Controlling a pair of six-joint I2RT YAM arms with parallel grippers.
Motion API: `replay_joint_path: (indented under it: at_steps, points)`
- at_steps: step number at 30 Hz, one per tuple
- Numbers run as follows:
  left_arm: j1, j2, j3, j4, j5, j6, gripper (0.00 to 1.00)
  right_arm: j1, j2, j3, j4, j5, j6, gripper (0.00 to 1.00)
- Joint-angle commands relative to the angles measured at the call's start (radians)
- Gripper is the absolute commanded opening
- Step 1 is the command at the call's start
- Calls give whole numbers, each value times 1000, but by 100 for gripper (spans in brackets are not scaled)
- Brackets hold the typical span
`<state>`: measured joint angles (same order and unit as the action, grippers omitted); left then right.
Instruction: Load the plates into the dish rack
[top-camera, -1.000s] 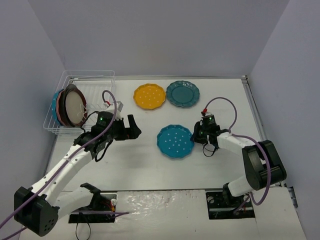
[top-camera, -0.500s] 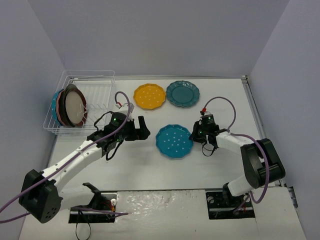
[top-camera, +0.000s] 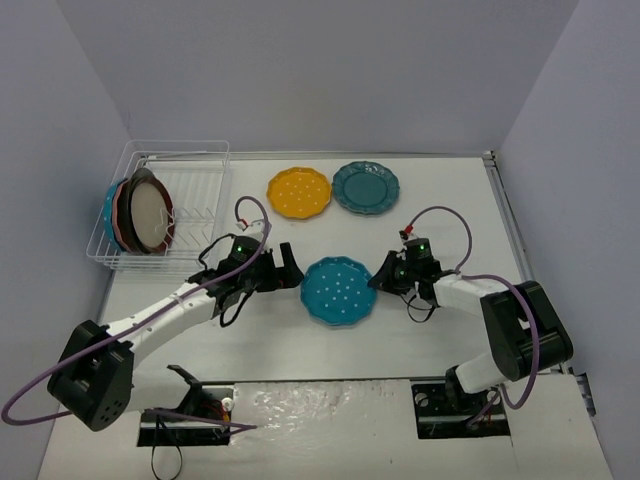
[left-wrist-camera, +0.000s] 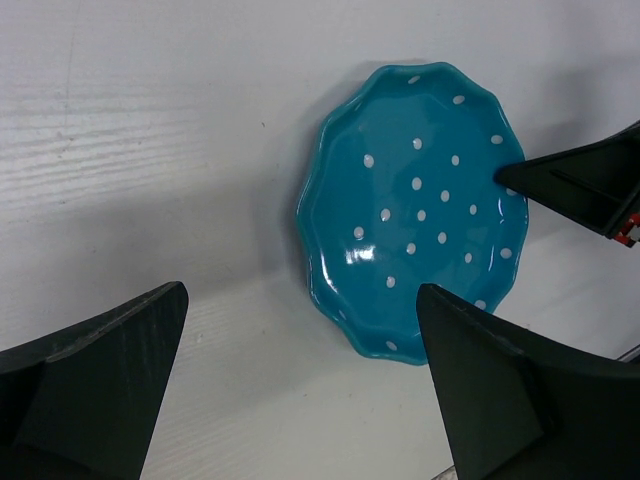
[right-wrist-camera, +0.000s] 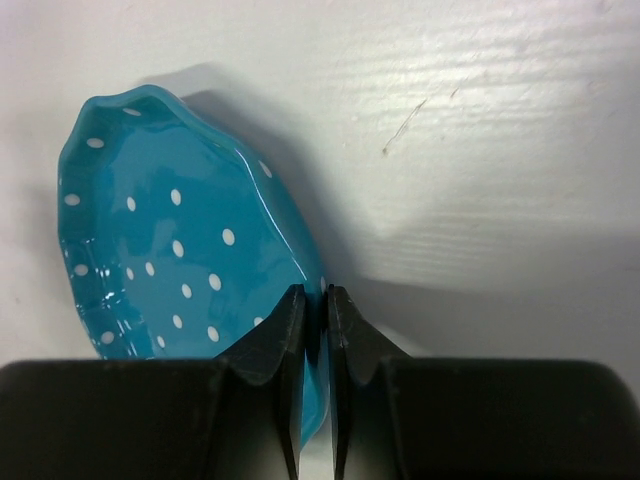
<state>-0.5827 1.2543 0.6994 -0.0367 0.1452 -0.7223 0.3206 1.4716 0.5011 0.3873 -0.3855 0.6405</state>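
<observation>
On counter, right gripper, pinching blue plate rim, has dragged it left; left gripper, wide open, approaches: handover likely.

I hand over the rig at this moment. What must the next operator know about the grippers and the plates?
Left gripper: open, empty, just left of the bright blue plate.
Right gripper: shut on that plate's right rim.
Done: several racked plates stand upright at the left end of the dish rack.
Left: the bright blue plate, plus the yellow plate and the dark teal plate, both lying flat farther back.
</observation>
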Motion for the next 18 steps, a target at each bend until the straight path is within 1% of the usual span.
replay_joint_path:
  at_steps: [1,5,12,18]
  points:
    - [-8,10,19,130,19,-64,97,-7,-63,-14,187,-166,153,0]
    - [-10,43,17,147,30,-91,97,-21,-59,-65,340,-233,267,0]
    - [-13,77,12,162,44,-113,97,-33,-44,-103,502,-285,353,0]
    - [-13,119,20,172,72,-144,97,-34,-6,-128,610,-315,396,0]
